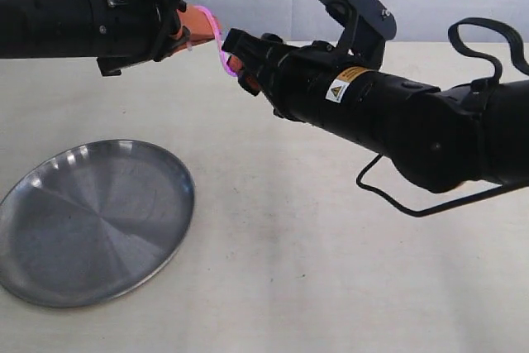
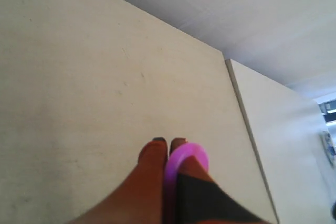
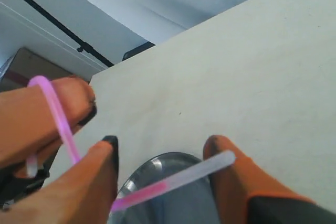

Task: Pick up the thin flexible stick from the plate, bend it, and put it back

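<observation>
The thin flexible stick point(image 1: 216, 35), pink and curved, hangs in the air between my two grippers, well above the table. My left gripper point(image 1: 186, 35) is shut on one end of it; in the left wrist view the pink loop point(image 2: 186, 156) curls round the closed orange fingertips point(image 2: 157, 148). My right gripper point(image 3: 161, 142) stands open. The stick's pale end point(image 3: 210, 165) lies across the gap and rests against one finger. The plate point(image 1: 91, 229) sits bare on the table at the lower left, and its rim point(image 3: 152, 165) shows below the right jaws.
A pale table point(image 1: 314, 270) spreads under both arms. A loose black cable point(image 1: 397, 202) loops beneath the right arm. The left gripper's fingers point(image 3: 52, 108) reach into the right wrist view, holding the stick.
</observation>
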`<state>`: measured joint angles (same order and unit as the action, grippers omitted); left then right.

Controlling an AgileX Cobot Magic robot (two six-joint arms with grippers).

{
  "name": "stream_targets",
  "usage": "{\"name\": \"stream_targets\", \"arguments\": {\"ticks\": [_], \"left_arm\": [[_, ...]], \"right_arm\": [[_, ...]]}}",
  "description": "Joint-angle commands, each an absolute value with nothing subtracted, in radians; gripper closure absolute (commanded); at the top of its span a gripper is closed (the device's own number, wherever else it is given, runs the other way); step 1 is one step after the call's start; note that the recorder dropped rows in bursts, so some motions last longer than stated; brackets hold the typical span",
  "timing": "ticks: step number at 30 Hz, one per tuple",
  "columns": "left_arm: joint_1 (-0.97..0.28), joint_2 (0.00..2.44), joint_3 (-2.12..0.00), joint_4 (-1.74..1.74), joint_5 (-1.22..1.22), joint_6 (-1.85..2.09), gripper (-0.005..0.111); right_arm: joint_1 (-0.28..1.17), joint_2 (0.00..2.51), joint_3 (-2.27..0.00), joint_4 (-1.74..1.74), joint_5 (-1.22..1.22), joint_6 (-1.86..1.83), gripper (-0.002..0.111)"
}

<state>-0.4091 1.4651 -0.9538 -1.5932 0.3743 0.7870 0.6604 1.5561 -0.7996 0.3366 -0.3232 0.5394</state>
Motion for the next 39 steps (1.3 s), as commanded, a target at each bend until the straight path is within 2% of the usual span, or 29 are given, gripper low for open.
{"name": "stream_targets", "arguments": {"ticks": [1, 8, 13, 20, 27, 39], "left_arm": [[-0.400, 1.442, -0.980, -1.554, 0.222, 0.792, 0.107], [-0.400, 1.442, -0.980, -1.391, 0.160, 0.776, 0.107], [-0.393, 1.442, -0.980, -1.190, 0.224, 0.626, 0.107], [-0.261, 1.442, -0.980, -0.673, 0.562, 0.207, 0.107], [-0.169, 1.442, -0.976, -0.407, 0.910, 0.192, 0.107], [-0.169, 1.500, -0.876, -0.351, 0.860, 0.159, 0.107]], "right_arm": [[0.661, 1.507, -0.774, 0.308, -0.212, 0.515, 0.057], [0.565, 1.428, -0.774, 0.299, -0.106, 0.513, 0.057], [0.493, 1.371, -0.774, 0.297, -0.046, 0.502, 0.057], [0.406, 1.315, -0.774, 0.275, 0.063, 0.497, 0.057], [0.406, 1.299, -0.774, 0.229, 0.076, 0.497, 0.057], [0.406, 1.299, -0.774, 0.207, 0.080, 0.495, 0.057]]}}
